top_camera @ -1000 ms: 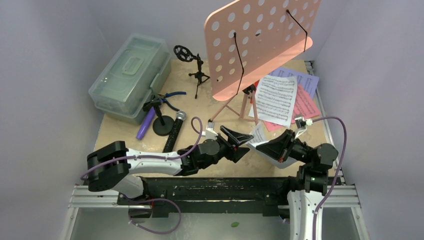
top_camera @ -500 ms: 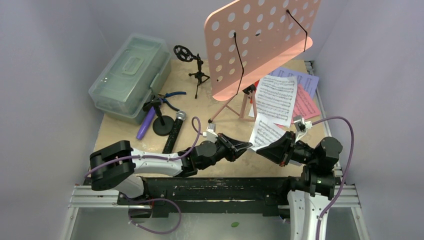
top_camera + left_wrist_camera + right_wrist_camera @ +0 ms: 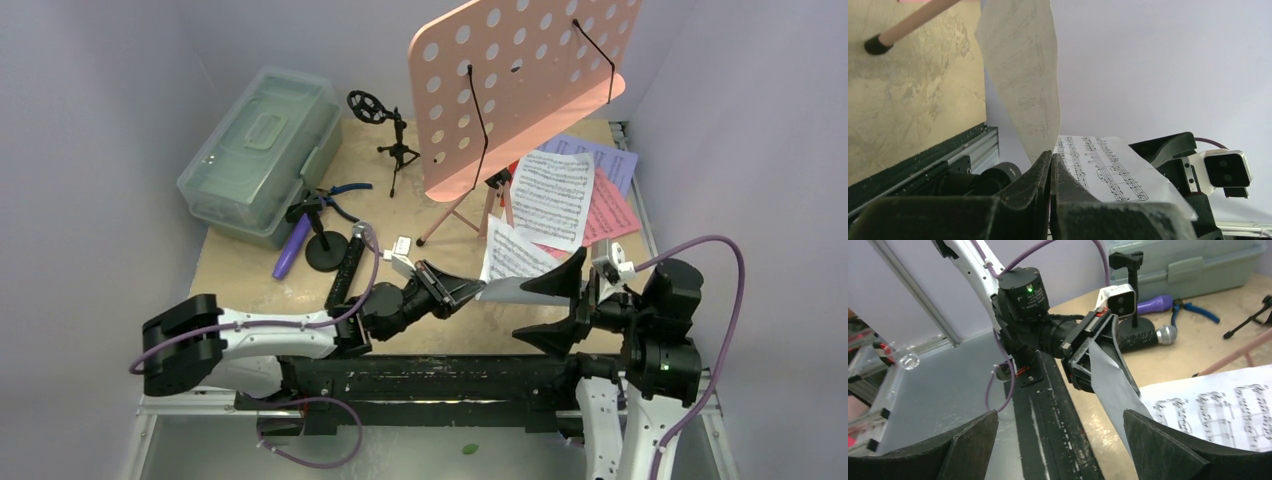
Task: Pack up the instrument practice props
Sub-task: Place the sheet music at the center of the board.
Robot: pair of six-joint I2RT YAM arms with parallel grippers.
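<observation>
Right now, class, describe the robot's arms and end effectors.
The left arm and right arm: white links, black joints, purple cable. The left end effector and right end effector are black, with tapered triangular fingers and a white camera block.

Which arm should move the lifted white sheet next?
Left. The left gripper is shut on the white sheet. The right gripper stands open, and the case sits on the left's side.

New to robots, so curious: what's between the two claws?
A white sheet-music page, pinched by the shut left gripper, reaching toward the open right gripper; top view.
</observation>
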